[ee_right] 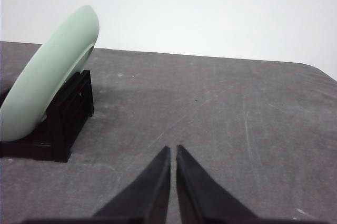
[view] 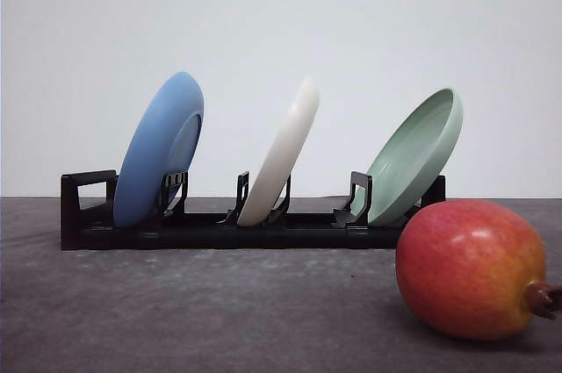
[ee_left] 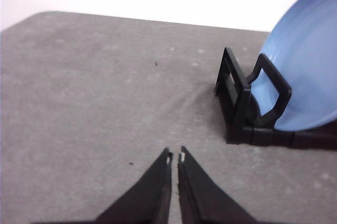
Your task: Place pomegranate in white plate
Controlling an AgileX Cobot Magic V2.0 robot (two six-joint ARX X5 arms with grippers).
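Your pomegranate (view: 470, 269) lies on the table (view: 219, 312) in front of the rack (view: 211, 231), where the white plate (view: 281, 154) stands. Your left gripper (ee_left: 175, 157) and right gripper (ee_right: 173, 150) are both pinched together, holding nothing.

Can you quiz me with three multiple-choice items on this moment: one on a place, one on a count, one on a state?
1. Where does the white plate stand in the black rack?
A. In the middle slot, between the blue plate and the pale green plate
B. Flat on the table
C. In the slot at the rack's left end

2. How many plates lean in the rack?
A. Two
B. Three
C. Four

3. What state is the left gripper in?
A. Shut on the pomegranate
B. Wide open
C. Shut on nothing

Answers:
1. A: in the front view it leans between the other two plates.
2. B: blue, white and pale green.
3. C: its fingertips nearly meet above bare table; the pomegranate lies on the table, in front of the rack's right end.
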